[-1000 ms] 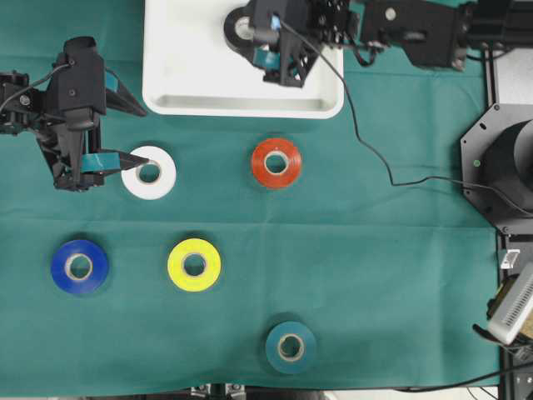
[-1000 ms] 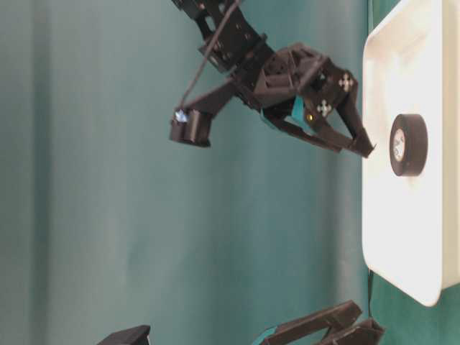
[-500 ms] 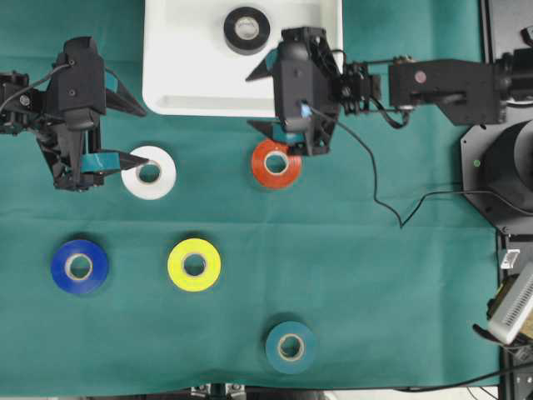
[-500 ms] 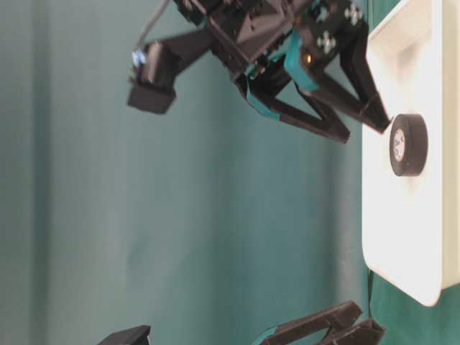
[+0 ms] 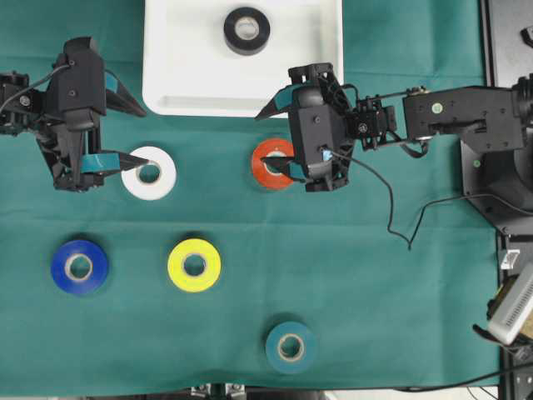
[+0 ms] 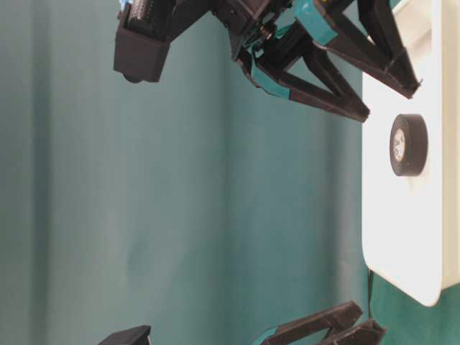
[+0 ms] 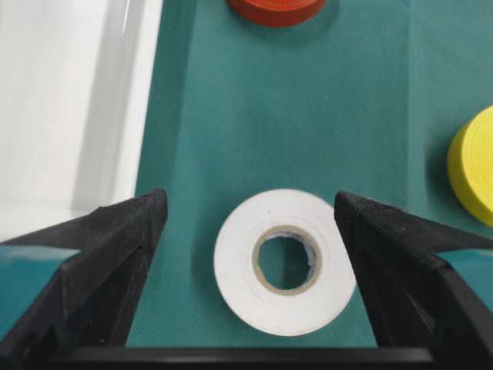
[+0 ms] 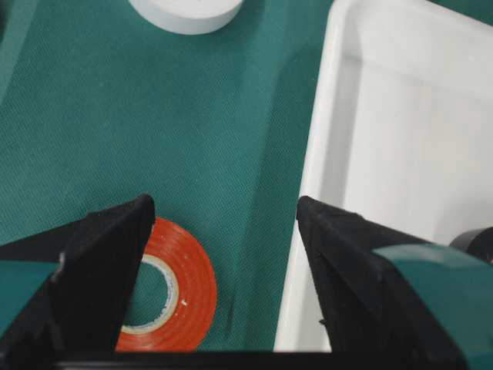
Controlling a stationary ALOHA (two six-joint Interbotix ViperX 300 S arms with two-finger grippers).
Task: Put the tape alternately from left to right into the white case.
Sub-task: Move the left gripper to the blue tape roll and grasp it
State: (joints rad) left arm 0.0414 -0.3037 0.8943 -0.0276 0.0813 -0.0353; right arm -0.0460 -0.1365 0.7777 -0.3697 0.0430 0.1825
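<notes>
Black roll (image 5: 246, 30) lies flat inside the white case (image 5: 183, 75), near its far rim; the other five rolls sit on the green table (image 5: 375, 317). Right pincer (image 5: 279, 142) jaws spread wide, holding nothing, hanging above the red roll (image 5: 276, 162); in the right wrist view the red roll lies partly under one jaw rather than centred in the gap, with the case wall just beside the other jaw. Left pincer (image 7: 250, 223) likewise wide open and empty, the white roll (image 7: 285, 260) sitting off-centre, its edge partly under one jaw, case wall off beyond the other finger. Blue (image 5: 79, 266), yellow (image 5: 194, 264) and teal (image 5: 291, 346) rolls lie well clear of both pincers. Risks, as judged: (1) if the right pincer descends as now aligned, one jaw could land on top of the red roll instead of alongside it, pressing or skidding it across the cloth; (2) the other jaw stands close to the case rim and could strike or shove the case, shifting the black roll; (3) the rolls are glossy and low, so a shallow grip could let one squirt out on closing; (4) both arms are poised over neighbouring rolls, so a simultaneous carry to the case could bring them together. Both pincers are well above the cloth; the table-level view shows the fingers only partly.
</notes>
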